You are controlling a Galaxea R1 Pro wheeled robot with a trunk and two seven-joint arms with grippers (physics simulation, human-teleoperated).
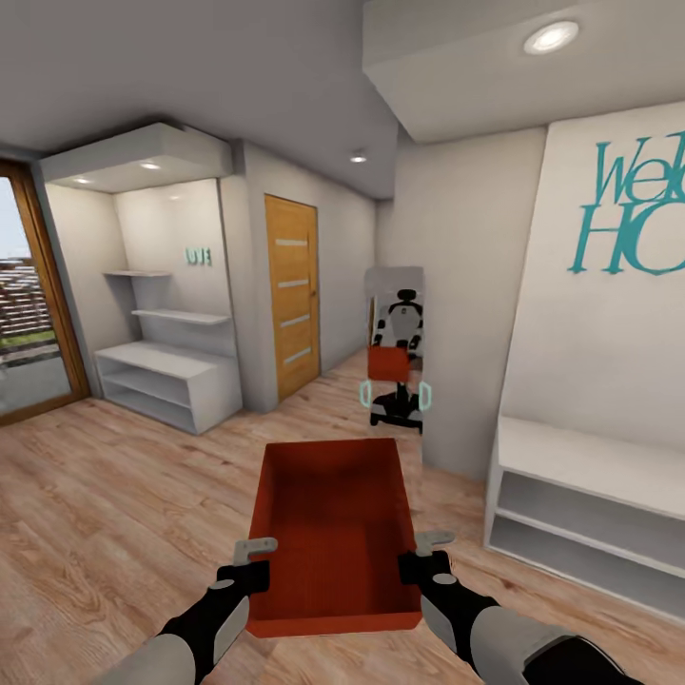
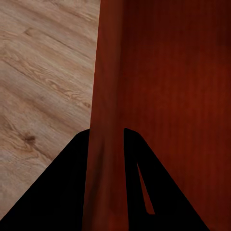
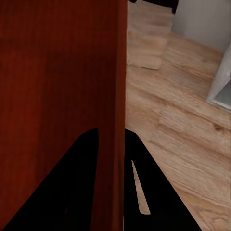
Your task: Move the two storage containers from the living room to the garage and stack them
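One orange-red storage container [image 1: 333,528] hangs in front of me above the pale wood-plank flooring, held by both arms. My left gripper [image 1: 255,561] is shut on its left wall and my right gripper [image 1: 424,557] is shut on its right wall. In the left wrist view the dark fingers [image 2: 62,192] straddle the thin red wall [image 2: 103,144], ribbed inside. The right wrist view has the black fingers [image 3: 72,192] clamped over the container wall [image 3: 113,120]. The tub is empty.
A tall mirror [image 1: 395,347] ahead reflects me carrying the tub. A wooden door [image 1: 291,295] stands left of it, white shelving [image 1: 166,376] further left, a glass door [image 1: 29,304] at the far left. A white bench shelf [image 1: 580,514] lines the right wall.
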